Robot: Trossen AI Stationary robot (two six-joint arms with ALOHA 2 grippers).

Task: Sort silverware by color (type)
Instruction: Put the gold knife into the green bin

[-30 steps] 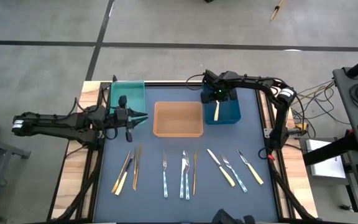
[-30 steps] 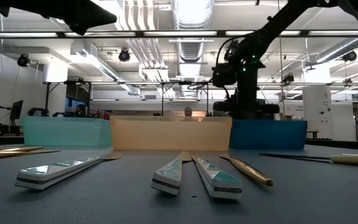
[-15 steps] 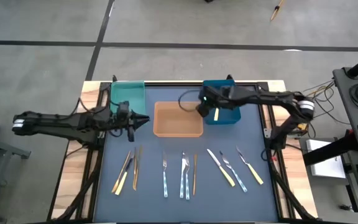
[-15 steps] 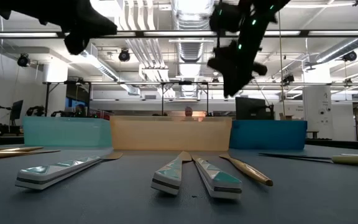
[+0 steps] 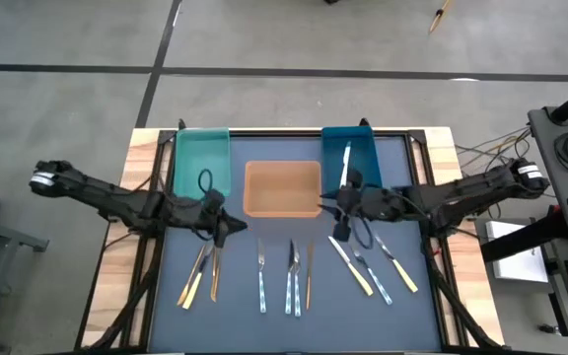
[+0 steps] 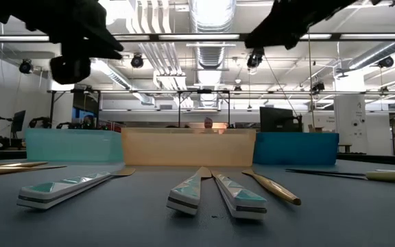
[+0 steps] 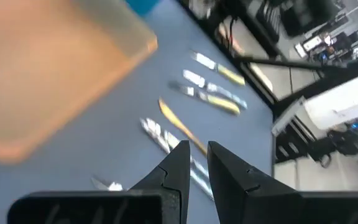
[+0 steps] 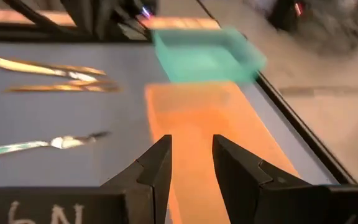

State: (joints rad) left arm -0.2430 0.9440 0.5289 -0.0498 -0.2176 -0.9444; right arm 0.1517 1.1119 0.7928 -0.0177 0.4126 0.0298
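The silverware lies in a row on the dark mat: gold pieces [image 5: 205,271] at the left, silver ones [image 5: 292,278] and one gold piece [image 5: 310,274] in the middle, yellow-handled ones [image 5: 373,264] at the right. One more piece [image 5: 345,163] lies in the blue bin [image 5: 363,148]. My left gripper [image 5: 231,227] hovers above the mat just beyond the gold pieces, open by a narrow gap [image 7: 197,146], holding nothing. My right gripper [image 5: 341,219] hovers near the blue bin's near end, above the far ends of the yellow-handled pieces. It is open [image 8: 192,140] and holds nothing.
Three bins stand side by side along the far part of the mat: the teal bin [image 5: 202,158] at the left, the orange bin [image 5: 282,189] in the middle and the blue one at the right. Bare mat lies between the bins and the row of silverware.
My right gripper has come up out of the blue bin and swung toward the table's near edge, rolling as it went. It now hangs over the mat in front of that bin. My left gripper has moved from beside the teal bin toward the near edge and down, rolling too.
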